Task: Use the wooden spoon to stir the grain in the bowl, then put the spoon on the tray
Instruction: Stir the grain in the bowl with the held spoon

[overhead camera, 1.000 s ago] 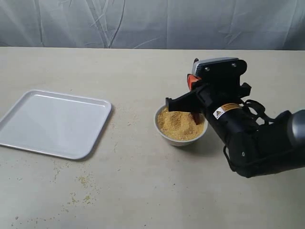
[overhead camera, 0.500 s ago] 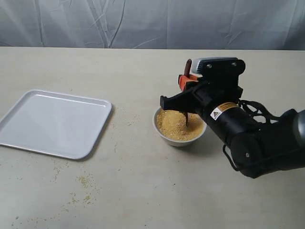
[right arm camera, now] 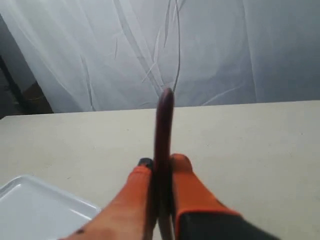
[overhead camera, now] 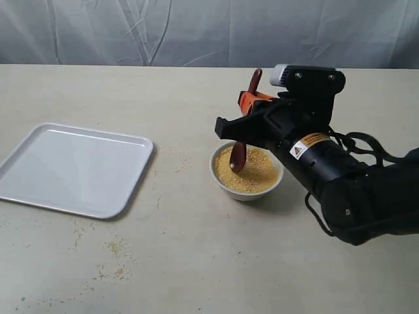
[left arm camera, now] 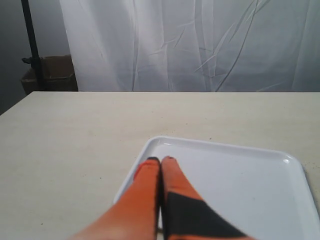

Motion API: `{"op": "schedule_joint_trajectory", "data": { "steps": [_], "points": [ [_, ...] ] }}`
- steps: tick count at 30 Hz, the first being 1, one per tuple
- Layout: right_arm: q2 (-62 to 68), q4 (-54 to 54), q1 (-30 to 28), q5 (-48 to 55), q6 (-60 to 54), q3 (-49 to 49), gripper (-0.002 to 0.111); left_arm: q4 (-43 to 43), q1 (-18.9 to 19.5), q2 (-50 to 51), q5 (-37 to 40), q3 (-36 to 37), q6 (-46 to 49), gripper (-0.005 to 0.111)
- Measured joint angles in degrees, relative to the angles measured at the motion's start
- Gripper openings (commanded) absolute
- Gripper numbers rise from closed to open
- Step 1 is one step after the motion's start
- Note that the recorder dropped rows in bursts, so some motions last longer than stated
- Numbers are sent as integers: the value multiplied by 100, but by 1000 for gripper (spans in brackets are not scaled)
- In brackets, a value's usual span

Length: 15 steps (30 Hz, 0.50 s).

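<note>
Starting with the right gripper (overhead camera: 249,99): pinched nearly closed on the spoon (overhead camera: 238,156), grabbed partway up the handle. Held steep, handle top poking up past the grip, scoop end down at the grain (overhead camera: 256,174), on the side of the bowl (overhead camera: 246,193) facing the tray (overhead camera: 72,167). Probably gripped that high to keep the gripper out of the grain and leave the scoop free to sweep. Can't tell the scoop's depth in the grain, tbh.

Only getting all that from the exterior view, though. From the right wrist: just the handle standing between the orange fingers (right arm camera: 186,182), plus a tray corner, no bowl, no grain. From the left wrist: the left gripper (left arm camera: 161,160), missing from the exterior view, pressed shut on nothing and pointed at the tray's rim, presumably parked out of the way. Nothing on the tray yet; a few spilled bits (overhead camera: 115,247) on the table (overhead camera: 196,281) near it. Looks like mid-stir, tray drop-off not started.
</note>
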Motion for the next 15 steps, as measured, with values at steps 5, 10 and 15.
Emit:
{"op": "schedule_joint_trajectory", "data": {
  "steps": [5, 10, 15],
  "points": [
    [369, -5, 14, -35, 115, 0, -1, 0, 0, 0, 0, 0, 0, 0],
    [554, 465, 17, -122, -292, -11, -1, 0, 0, 0, 0, 0, 0, 0],
    [456, 772, 17, -149, -567, -11, -1, 0, 0, 0, 0, 0, 0, 0]
  ]
}}
